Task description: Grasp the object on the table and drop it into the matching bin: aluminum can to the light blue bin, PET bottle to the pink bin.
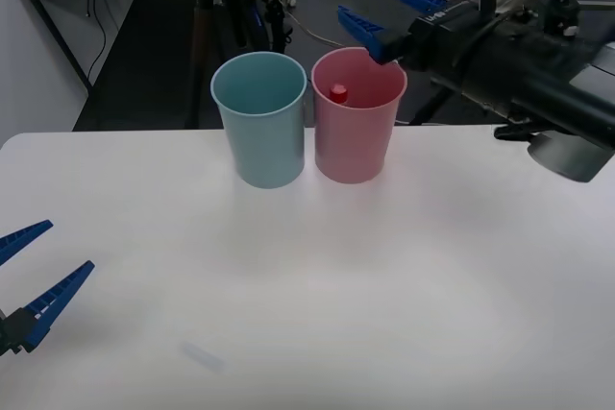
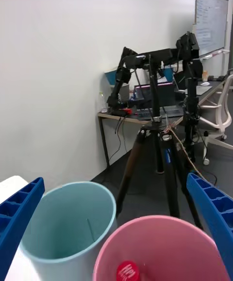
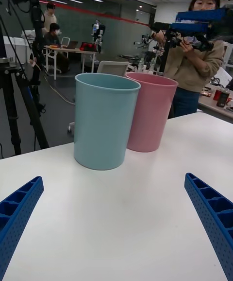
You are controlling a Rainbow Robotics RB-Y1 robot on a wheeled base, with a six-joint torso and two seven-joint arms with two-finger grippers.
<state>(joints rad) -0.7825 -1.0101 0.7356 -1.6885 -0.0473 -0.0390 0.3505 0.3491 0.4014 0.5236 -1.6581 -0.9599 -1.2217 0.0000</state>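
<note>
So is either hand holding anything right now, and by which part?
Nothing is held. The right hand is open above the tall pink plastic bin, where the bottle's red cap shows inside. The left hand is open over the white table.

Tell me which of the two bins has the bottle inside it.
The pink bin, under the open right gripper: the bottle's red cap shows inside it. The light blue bin beside it looks empty.

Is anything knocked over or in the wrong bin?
Nothing stands out. The pink bin and the light blue bin stand upright side by side on the table. The bottle's red cap shows inside the pink bin, where it belongs. The right gripper hangs open above it; the left gripper waits open.
</note>
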